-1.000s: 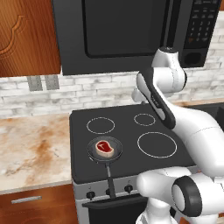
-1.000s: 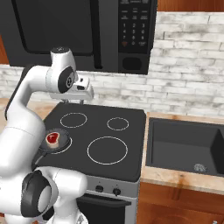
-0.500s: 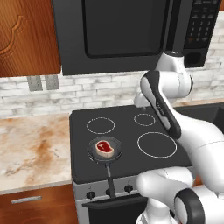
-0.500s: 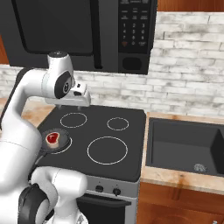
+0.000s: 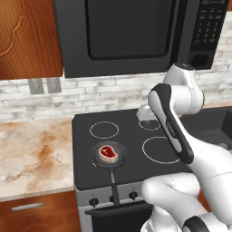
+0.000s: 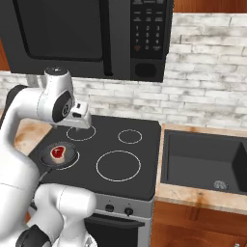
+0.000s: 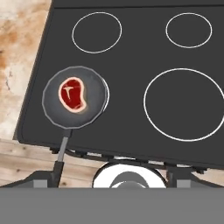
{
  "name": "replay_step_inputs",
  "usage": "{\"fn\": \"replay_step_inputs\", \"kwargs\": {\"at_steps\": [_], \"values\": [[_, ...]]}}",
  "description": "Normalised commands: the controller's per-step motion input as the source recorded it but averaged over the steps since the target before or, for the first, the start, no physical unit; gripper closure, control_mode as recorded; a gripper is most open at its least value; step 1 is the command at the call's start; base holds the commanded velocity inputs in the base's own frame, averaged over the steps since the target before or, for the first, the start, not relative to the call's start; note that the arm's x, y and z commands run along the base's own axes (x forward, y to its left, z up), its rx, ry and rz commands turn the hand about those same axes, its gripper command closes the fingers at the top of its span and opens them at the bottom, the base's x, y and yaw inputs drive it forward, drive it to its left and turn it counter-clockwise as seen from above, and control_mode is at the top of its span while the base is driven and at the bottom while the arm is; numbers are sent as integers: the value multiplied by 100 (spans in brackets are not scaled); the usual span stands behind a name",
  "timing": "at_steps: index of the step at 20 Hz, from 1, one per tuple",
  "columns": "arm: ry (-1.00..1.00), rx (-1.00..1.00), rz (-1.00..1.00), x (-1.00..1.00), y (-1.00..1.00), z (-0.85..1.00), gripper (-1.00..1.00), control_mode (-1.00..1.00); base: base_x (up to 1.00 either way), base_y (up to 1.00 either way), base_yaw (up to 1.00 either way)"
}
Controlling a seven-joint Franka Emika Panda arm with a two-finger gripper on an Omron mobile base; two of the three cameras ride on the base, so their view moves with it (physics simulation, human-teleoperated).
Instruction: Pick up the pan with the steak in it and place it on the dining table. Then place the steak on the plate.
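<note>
The black pan rests on the front left burner of the stove, its long handle reaching out over the front edge. The red steak lies inside it. My gripper hangs over the back of the cooktop, above and right of the pan, touching nothing. From the right base view the gripper is behind the pan and steak. The hand view looks down on the pan, steak and handle, with the fingertips spread wide: open. The dining table and plate are out of view.
The black cooktop has several burner rings. A microwave hangs low above it, close over the arm. A marbled counter lies to the left, a dark sink to the right, a brick wall behind.
The arm's upper joints have swung slightly while the hand stayed over the back of the cooktop. The pan and steak have not moved.
</note>
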Motion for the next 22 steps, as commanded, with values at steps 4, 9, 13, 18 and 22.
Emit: {"fn": "replay_step_inputs", "kwargs": {"at_steps": [4,9,13,18,22], "values": [[0,2,0,-19,51,-25,-100,-100,0,0,0],[0,0,0,-14,66,-30,-100,-100,0,0,0],[0,0,0,-13,57,-37,-100,-100,0,0,0],[0,0,0,-1,45,-48,-100,-100,0,0,0],[0,0,0,0,42,-57,-100,-100,0,0,0]]}}
